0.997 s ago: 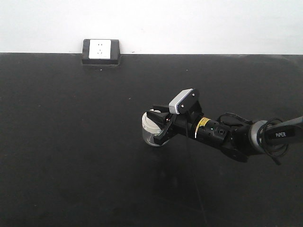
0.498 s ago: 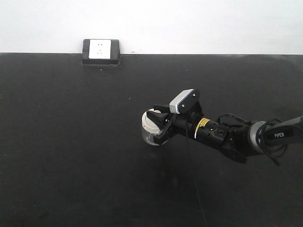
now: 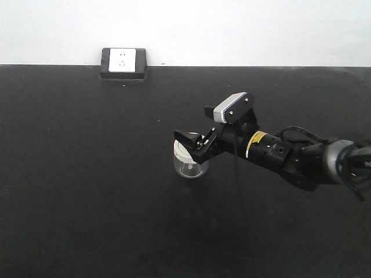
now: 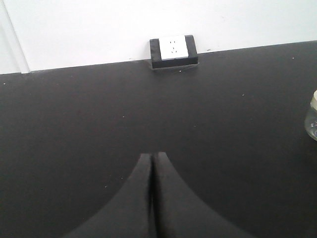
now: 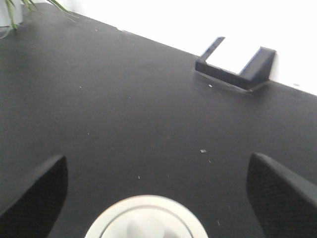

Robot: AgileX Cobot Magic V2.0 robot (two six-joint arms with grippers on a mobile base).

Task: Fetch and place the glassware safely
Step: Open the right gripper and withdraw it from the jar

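One glass jar point(image 3: 189, 163) at my 6 o'clock: light, rigid, slippery, fragile. Right gripper point(image 3: 196, 144) fingers spread wide, empty, above lid point(image 5: 146, 218). Grip body below lid, not knob.

You have a wide matte-black bench point(image 3: 87, 191) running back to a plain white wall point(image 3: 232, 29). A black-framed block with a white socket plate point(image 3: 123, 62) sits at the bench's far edge, touching that wall. Left of the block, green leaf tips point(image 5: 20, 7) poke in.
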